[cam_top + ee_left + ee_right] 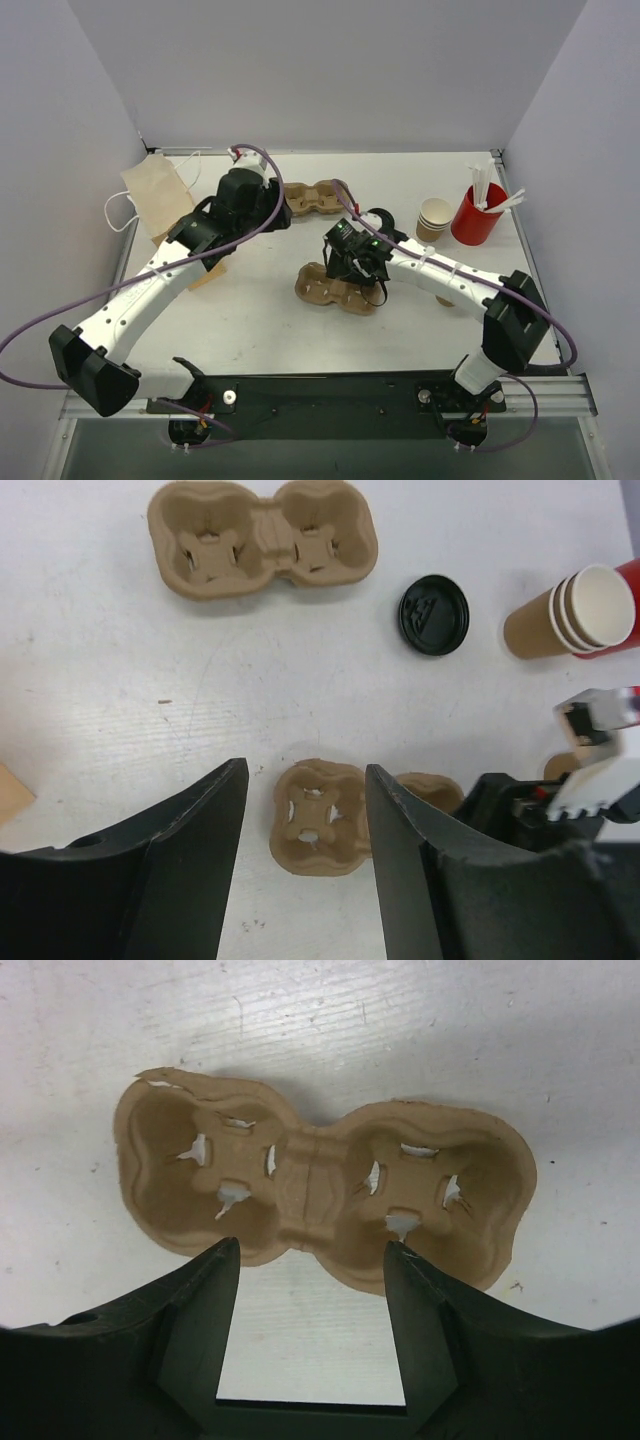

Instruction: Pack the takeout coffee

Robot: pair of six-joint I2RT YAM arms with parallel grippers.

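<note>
While both claws stand open and grip nothing, the black lid (434, 614) of the takeout coffee lies flat on the white table (250, 300), just right of the far cup tray (315, 197) and left of a stack of pale cups (433, 218). Of the coffee cup (447, 298) itself only a tan sliver shows, on the table under the right forearm, right of the near cup tray (338, 290); whether it stands or lies I cannot tell

The right claw (312, 1248) hangs over the near cup tray, its two dark fingers spread to either side of the tray's narrow middle. In the wrist view the fingertips overlap the tray's edge, but whether they touch it cannot be told. That tray is brown moulded pulp with two wells, each cut with a cross at the bottom, and it lies slightly askew near the middle of the table

The left claw (305, 770) is up above the table with its fingers wide apart. One well of the near cup tray shows in the gap between them, with the right arm's black wrist just to its right. The far cup tray, also two-welled, lies flat toward the far side

A red cup (478, 213) holding white sticks (490, 190) stands just right of the stack, and a brown paper bag (158, 195) with white handles lies at the far left, partly under the left arm
</note>
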